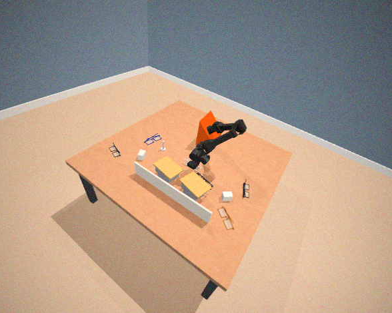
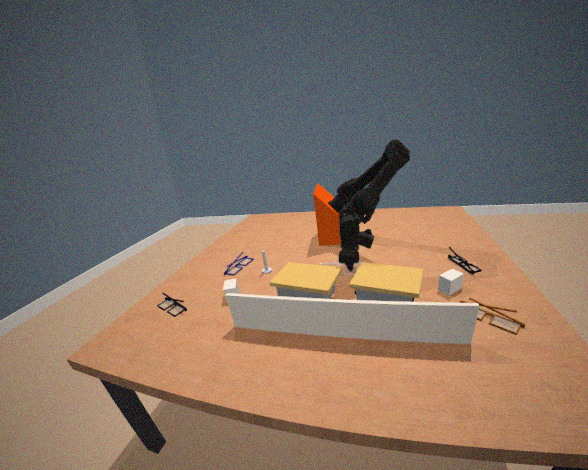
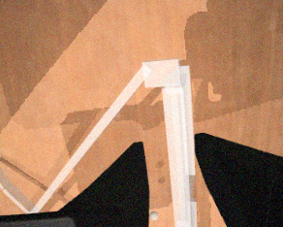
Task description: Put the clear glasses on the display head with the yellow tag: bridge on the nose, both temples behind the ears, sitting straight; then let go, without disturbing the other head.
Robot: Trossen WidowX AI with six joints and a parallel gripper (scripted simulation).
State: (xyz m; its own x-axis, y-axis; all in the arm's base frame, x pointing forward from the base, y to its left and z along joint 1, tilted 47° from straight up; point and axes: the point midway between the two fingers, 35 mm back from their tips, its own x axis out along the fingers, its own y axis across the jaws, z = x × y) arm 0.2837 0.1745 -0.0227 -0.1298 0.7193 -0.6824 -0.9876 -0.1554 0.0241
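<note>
The clear glasses (image 1: 186,163) (image 3: 173,121) lie on the table behind the two yellow-topped blocks. In the wrist view their thick long part runs between my fingers, and a thin temple slants to the lower left. My gripper (image 1: 192,166) (image 2: 350,267) (image 3: 169,147) points down over them, partly open. The right finger is very near the frame; a gap shows at the left finger. Two grey blocks with yellow tops, the left one (image 1: 168,166) (image 2: 307,276) and the right one (image 1: 195,184) (image 2: 388,278), stand side by side. No head's face or yellow tag can be made out.
A long white wall (image 1: 173,192) (image 2: 352,318) stands in front of the blocks. An orange wedge (image 1: 205,129) (image 2: 327,222) stands behind the gripper. White cubes (image 1: 141,154) (image 1: 227,196), a small post (image 2: 265,262), blue glasses (image 2: 238,264) and brown glasses (image 1: 228,222) stand or lie around.
</note>
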